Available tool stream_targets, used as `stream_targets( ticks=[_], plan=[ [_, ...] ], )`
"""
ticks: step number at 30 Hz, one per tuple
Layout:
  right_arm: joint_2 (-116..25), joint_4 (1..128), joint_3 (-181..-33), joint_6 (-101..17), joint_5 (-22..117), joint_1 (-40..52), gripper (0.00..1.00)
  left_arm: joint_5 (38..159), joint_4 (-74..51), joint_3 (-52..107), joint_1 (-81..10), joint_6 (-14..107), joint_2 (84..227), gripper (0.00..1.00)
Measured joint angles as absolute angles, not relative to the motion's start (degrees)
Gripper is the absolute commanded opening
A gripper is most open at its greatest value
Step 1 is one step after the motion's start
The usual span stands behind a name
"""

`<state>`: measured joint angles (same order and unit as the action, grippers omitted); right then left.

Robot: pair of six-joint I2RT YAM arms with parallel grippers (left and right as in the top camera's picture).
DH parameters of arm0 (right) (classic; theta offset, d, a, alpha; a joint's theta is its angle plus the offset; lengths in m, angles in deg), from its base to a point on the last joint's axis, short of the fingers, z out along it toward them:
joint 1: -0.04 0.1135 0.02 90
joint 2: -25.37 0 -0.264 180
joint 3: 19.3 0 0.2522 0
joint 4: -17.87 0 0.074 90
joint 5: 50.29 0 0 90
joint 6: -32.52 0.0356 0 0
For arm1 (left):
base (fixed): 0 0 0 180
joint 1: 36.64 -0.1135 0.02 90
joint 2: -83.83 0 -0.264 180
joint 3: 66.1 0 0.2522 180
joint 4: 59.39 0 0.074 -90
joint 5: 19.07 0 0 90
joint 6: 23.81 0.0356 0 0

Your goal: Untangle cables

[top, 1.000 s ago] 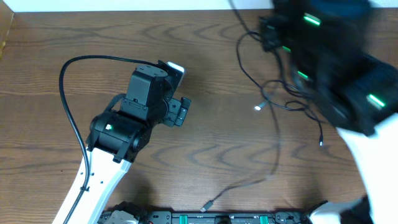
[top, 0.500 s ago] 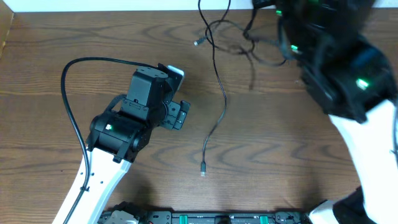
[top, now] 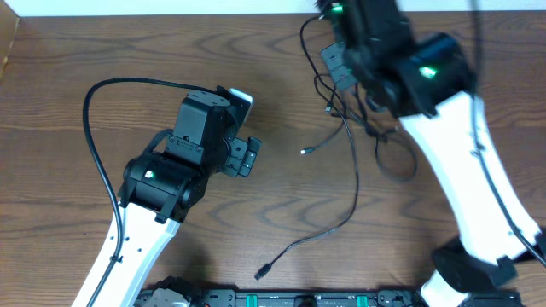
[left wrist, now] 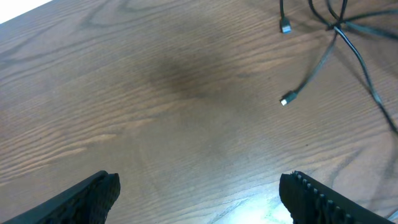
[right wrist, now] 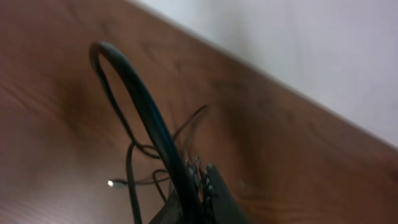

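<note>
My right gripper (top: pixel 341 58) is clamped on the cables (top: pixel 354 128) at the table's (top: pixel 68 85) far edge, their strands trailing from it toward me, while my left gripper (top: pixel 247 153), fingers apart and empty, sits left of that bundle, nearer to me.

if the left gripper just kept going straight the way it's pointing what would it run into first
Probably bare table: the left gripper, open and empty, points down at the wood. The nearest cables and their plug ends lie farther ahead to the right, though depth is unclear.

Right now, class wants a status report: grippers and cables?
Left gripper open, idle. Right gripper shut on cables, bundle trailing across table. Nothing in the way.
</note>
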<state>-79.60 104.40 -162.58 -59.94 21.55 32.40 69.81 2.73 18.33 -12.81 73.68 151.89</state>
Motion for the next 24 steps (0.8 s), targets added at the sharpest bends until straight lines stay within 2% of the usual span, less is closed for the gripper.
stream_targets(
  ticks=[10, 16, 17, 23, 24],
  plan=[
    [-80.8, 100.5, -162.0, -59.6, 21.5, 32.4, 0.01, 69.8, 2.7, 18.3, -12.8, 73.7, 151.9, 0.88],
    [-79.7, 94.1, -162.0, -59.6, 19.7, 32.4, 0.01, 69.8, 2.7, 18.3, -12.8, 73.7, 151.9, 0.88],
    [-79.3, 93.8, -162.0, -59.5, 19.6, 32.4, 0.11, 69.8, 2.7, 18.3, -12.8, 73.7, 151.9, 0.88],
    [-76.8, 99.5, -162.3, -59.2, 19.3, 32.1, 0.99, 69.8, 2.8, 18.3, -12.8, 73.7, 151.9, 0.89],
    [-76.8, 101.0, -162.4, -58.8, 19.3, 31.7, 0.99, 69.8, 2.9, 18.3, -12.8, 73.7, 151.9, 0.89]
  ],
)
